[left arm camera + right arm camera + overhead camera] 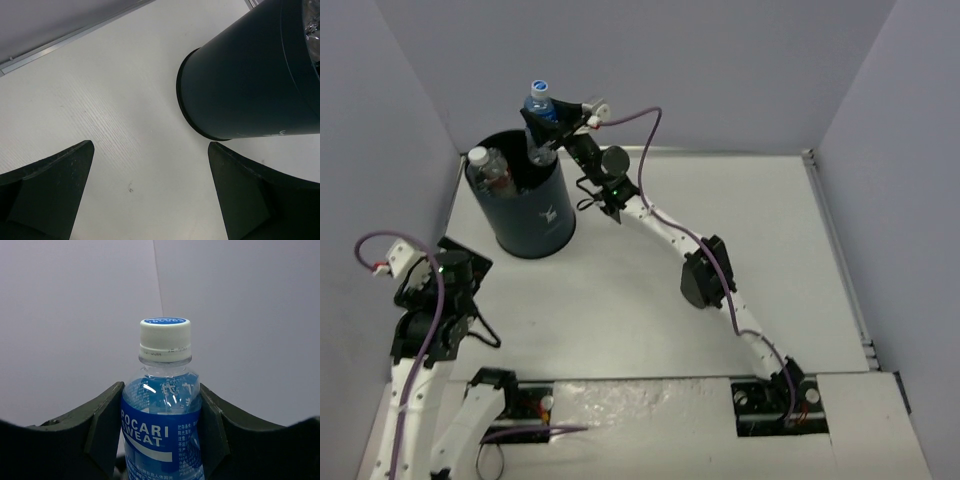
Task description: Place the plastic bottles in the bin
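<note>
We see the blue-labelled bottle point(161, 440) upright in the air above the far rim of the bin point(530, 215), its cap point(165, 337) white with a blue top and the label reading POCARI SWEAT. The right hand point(160, 400) is clamped on it, one finger pressed against each side of the label just below the shoulder. Inside the bin we make out a second bottle point(492, 172), white-topped with a reddish label, leaning against the left side of the wall with its top near the rim. The bin stands upright at the far left of the table point(720, 250), a small white logo on its near side. Our left hand point(150, 145) hangs well above bare table close to the bin's base, its fingers wide apart and gripping nothing.
</note>
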